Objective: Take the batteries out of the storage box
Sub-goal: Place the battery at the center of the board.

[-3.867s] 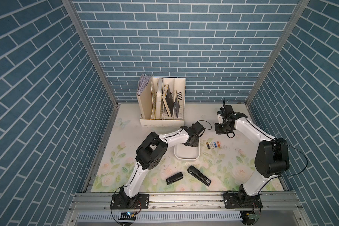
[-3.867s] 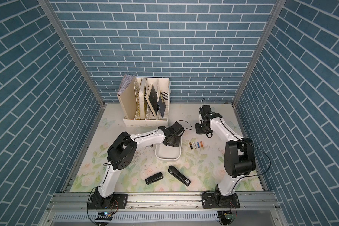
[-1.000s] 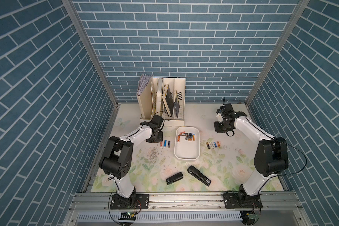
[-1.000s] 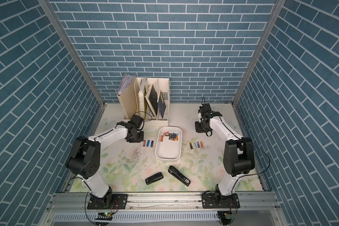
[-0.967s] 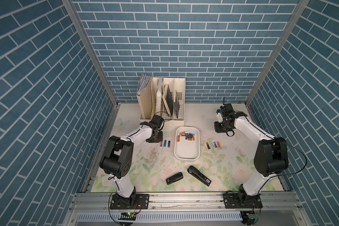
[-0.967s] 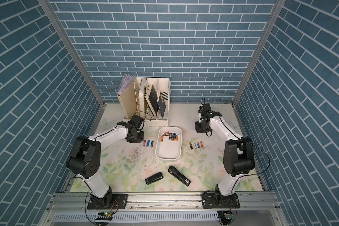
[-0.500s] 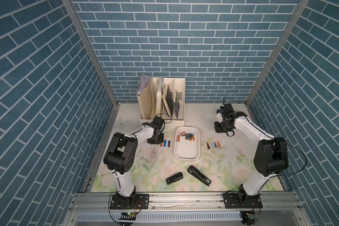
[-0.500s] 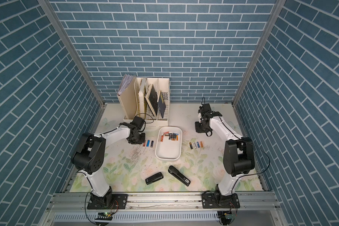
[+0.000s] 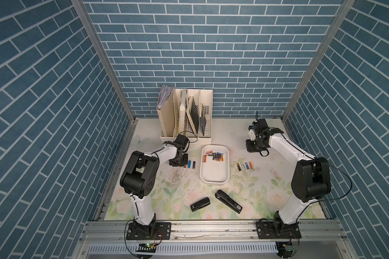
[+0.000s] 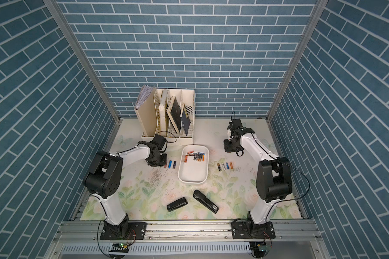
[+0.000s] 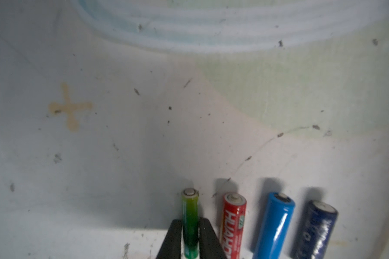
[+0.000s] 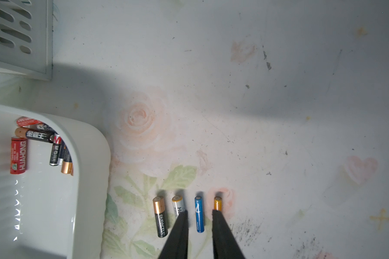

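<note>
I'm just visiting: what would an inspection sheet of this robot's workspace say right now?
Surface: floral mat, dotted with dark specks.
Job's things: storage box holds several batteries at its far end; a row of four lies left of it, a row of four right.
Clutter: two black staplers, file holder.
Grippers: left gripper part open around green battery; right gripper open, empty.
Cables: black cable loops at each wrist.
Surroundings: blue brick walls.

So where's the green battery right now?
In the left wrist view the green battery is between the left jaws, right beside the red battery, out on the mat to the left of the box.
</note>
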`<state>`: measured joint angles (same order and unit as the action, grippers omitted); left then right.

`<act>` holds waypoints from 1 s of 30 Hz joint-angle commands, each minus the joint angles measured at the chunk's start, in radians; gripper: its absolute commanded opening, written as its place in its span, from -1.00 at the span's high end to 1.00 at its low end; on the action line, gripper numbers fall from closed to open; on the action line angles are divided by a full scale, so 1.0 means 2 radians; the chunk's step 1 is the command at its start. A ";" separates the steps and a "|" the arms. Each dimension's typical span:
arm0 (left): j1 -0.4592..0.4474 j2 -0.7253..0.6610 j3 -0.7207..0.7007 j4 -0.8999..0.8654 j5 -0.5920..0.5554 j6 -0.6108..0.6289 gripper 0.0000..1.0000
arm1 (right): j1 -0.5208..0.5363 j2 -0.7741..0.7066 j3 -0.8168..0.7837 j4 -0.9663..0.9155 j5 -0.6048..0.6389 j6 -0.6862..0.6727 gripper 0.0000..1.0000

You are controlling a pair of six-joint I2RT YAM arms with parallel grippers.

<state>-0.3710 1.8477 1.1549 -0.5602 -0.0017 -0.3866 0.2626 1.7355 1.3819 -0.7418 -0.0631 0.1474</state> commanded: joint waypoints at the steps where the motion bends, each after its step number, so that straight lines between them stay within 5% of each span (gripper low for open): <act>1: 0.004 0.009 -0.005 0.001 0.001 0.002 0.60 | -0.002 0.006 0.009 -0.015 0.005 -0.012 0.54; 30: 0.004 -0.012 0.012 -0.015 -0.005 -0.003 0.46 | -0.002 0.004 0.020 -0.020 0.002 -0.009 0.54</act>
<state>-0.3706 1.8477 1.1561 -0.5629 0.0010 -0.3889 0.2626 1.7355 1.3869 -0.7509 -0.0608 0.1474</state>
